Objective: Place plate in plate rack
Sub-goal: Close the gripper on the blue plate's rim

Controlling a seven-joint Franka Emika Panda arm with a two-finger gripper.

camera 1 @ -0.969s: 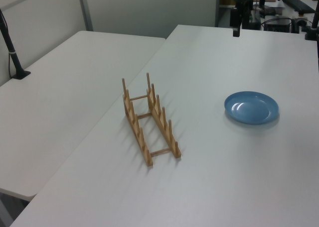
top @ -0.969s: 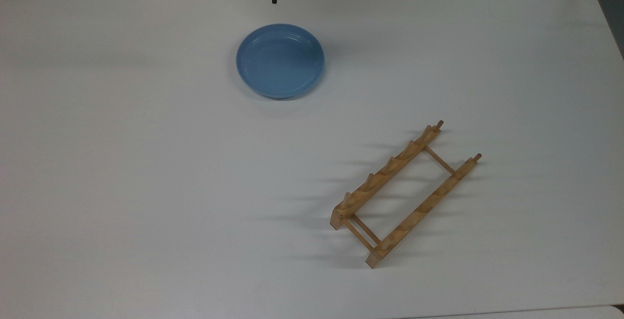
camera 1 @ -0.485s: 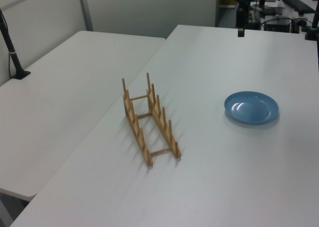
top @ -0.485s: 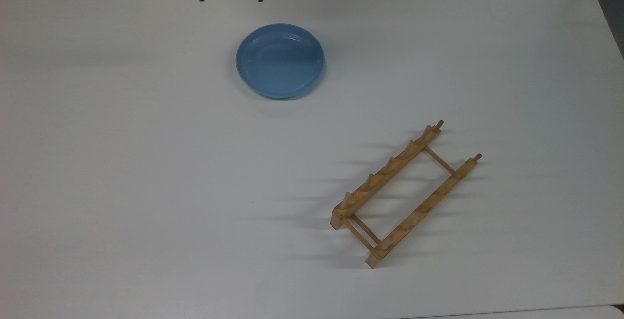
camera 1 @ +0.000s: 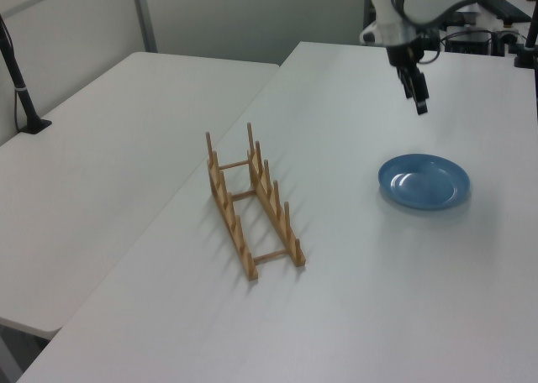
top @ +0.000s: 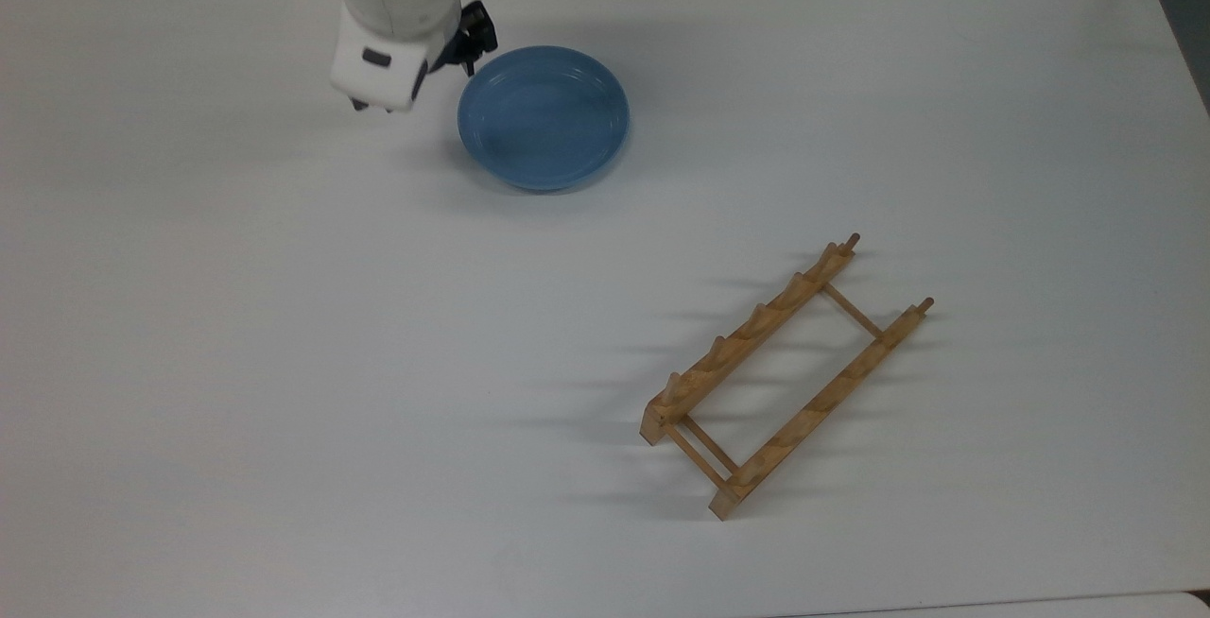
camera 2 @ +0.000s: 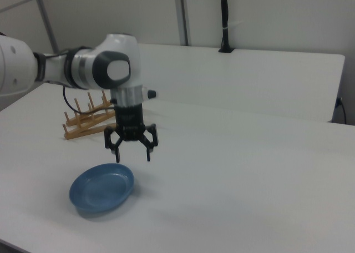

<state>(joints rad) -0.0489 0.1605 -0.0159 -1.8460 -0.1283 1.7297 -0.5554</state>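
The claw [camera 2: 132, 149] hangs spread wide and empty above the plate's [camera 2: 102, 188] far rim, touching nothing, left of centre in the right view.

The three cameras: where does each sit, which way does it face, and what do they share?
Top view: overhead, looking down on the table; shows the arm's wrist.
Left view: raised, beyond the rack, facing the plate and gripper.
Right view: raised, on the plate's side, facing the open gripper, rack behind.
All share plate and rack.
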